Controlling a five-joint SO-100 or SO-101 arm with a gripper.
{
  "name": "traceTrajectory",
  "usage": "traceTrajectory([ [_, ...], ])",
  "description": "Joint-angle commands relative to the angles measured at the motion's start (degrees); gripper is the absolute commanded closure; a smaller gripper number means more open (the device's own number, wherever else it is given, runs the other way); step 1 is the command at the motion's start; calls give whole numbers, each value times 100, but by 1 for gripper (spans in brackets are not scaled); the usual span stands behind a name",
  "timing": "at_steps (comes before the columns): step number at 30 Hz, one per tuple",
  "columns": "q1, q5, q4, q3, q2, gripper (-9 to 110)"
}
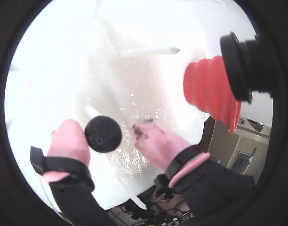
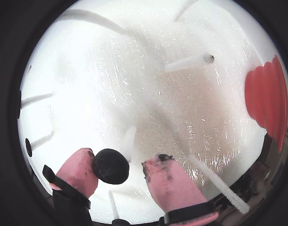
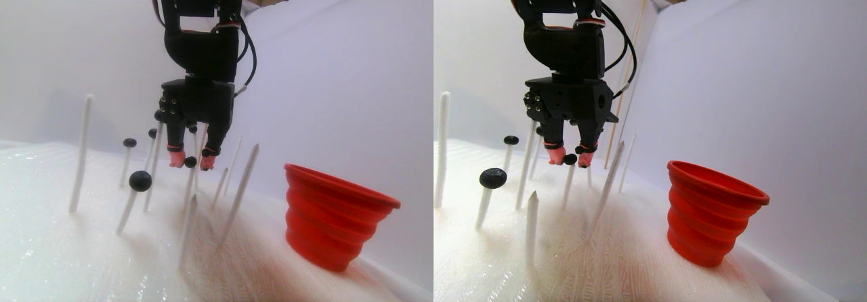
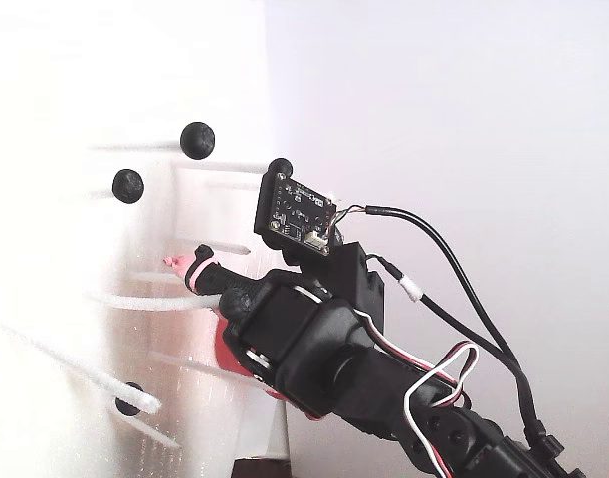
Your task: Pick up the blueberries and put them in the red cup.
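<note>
A dark blueberry (image 1: pixel 103 134) sits between the pink fingertips of my gripper (image 1: pixel 108 126). It touches the left finger (image 2: pixel 78 172) and a gap separates it from the right finger (image 2: pixel 167 181), so the gripper (image 2: pixel 121 156) is open. In the stereo pair view this blueberry (image 3: pixel 191 161) appears to rest on top of a white stick (image 3: pixel 187 190). More blueberries (image 3: pixel 140 180) (image 3: pixel 129 142) (image 4: pixel 197 139) (image 4: pixel 127 185) sit on other sticks. The red cup (image 3: pixel 335 214) (image 1: pixel 212 89) (image 2: pixel 268 99) stands upright, to the right of the gripper in both wrist views.
Several thin white sticks (image 3: pixel 82 153) (image 3: pixel 238 183) (image 1: pixel 148 51) rise from the white foam base (image 3: pixel 81 261) around the gripper. White walls (image 3: pixel 339 78) enclose the back and right side. A black camera mount (image 1: pixel 243 66) overlaps the cup in a wrist view.
</note>
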Motion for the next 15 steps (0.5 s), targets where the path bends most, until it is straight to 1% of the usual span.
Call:
traceTrajectory([
  [1,18,79,-97,-378,62,85],
  [15,44,62,-105,-343,123,90],
])
